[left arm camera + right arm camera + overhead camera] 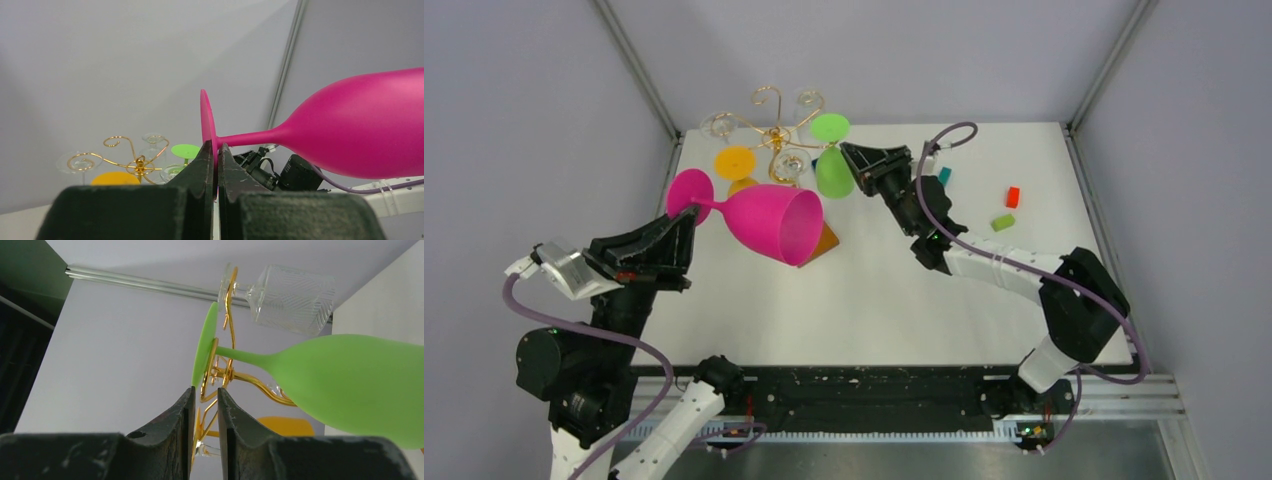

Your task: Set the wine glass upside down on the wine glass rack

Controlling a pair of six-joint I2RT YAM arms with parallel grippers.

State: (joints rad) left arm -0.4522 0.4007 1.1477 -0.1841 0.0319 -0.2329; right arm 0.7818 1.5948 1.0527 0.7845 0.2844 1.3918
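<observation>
Pinching the round foot of a matte magenta plastic wine glass (774, 222) (360, 130), the left tool (692, 213) (216, 150) is clamped tight on the edge of that disc. The glass sticks out sideways from it, with the stem level and the open bowl facing right. It hangs in the air above the white desk (904, 290), on the near side of the gold wire rack (776, 135) (227, 375). The bowl covers part of the rack's orange-brown wooden base (826, 242). None of it touches the scroll arms.

Across from it, the right tool (849, 152) (205, 392) points at the rack with its jaws a narrow slit apart. Nothing is caught between them, and gold wire shows through the gap. Just past its tips a lime-green wine glass (834, 172) (350, 385) hangs upside down, its foot resting on a curled arm.

A yellow-orange glass (734, 162) also hangs on the left of the rack. A clear patterned glass (295, 297) hangs beyond the green one, and other clear ones (720, 124) sit on the far arms.

Well to the right, a small red block (1013, 196), a green block (1002, 222) and a teal block (944, 176) lie on the desk.
</observation>
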